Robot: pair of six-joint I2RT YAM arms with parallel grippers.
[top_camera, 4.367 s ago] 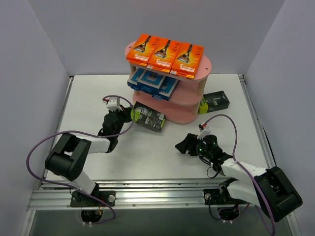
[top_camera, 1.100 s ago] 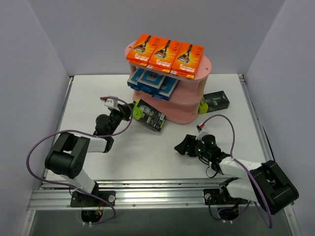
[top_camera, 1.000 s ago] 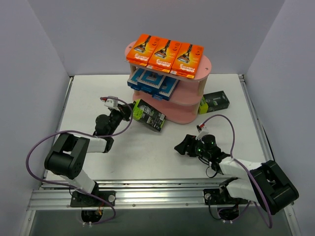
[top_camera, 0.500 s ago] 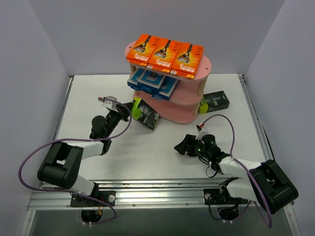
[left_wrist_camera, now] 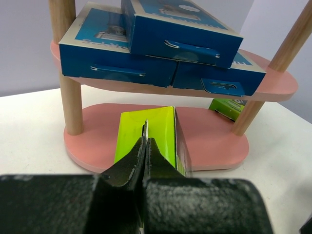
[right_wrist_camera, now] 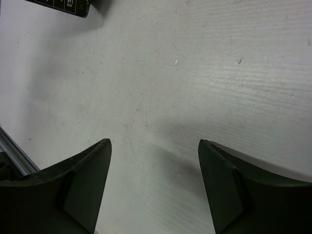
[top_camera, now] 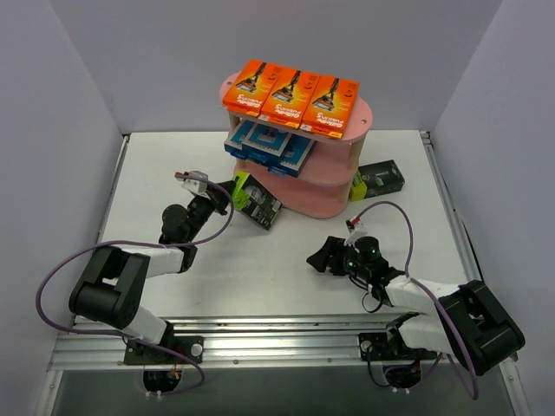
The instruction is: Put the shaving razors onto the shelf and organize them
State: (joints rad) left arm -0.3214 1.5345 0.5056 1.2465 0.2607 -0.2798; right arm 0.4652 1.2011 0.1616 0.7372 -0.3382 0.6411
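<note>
Pinching a black-and-lime razor pack (top_camera: pixel 256 201), the left gripper (top_camera: pixel 224 196) is fully closed on a thin flap at the pack's near end. The wrist view shows the fingertips (left_wrist_camera: pixel 146 142) meeting on that flap with the lime end face just beyond.

- The pack hangs tilted off the table (top_camera: pixel 260 277), just in front of the left end of the shelf (top_camera: pixel 325 206) and aimed at the bottom board (left_wrist_camera: pixel 214 141). It is not on the board yet.
- The right gripper (top_camera: pixel 323 257) sits low over the table toward the near right, jaws about half apart with nothing between them. Its wrist view shows mostly bare tabletop (right_wrist_camera: pixel 161 73).
- Three orange packs (top_camera: pixel 290 94) lie in a row on the top board. The blue packs (top_camera: pixel 269 146) are on the middle board, one lying askew over the others (left_wrist_camera: pixel 180 34).
- A second black pack (top_camera: pixel 375 180) lies flat on the table by the shelf's right end, near the far right edge.

Handling, as a judgement:
- The pack looks light, a stiff card box, probably glossy.
- A flap grip gives little control over twist, so the pack can swing or droop, and the flap may bend or slide out.
- Gripping across the box's narrow thickness near the middle of a long edge would be firmer.
- Clearance under the middle board looks tight, so the pack likely has to go in flat.
- It is not fragile, so a firm squeeze should be fine.
</note>
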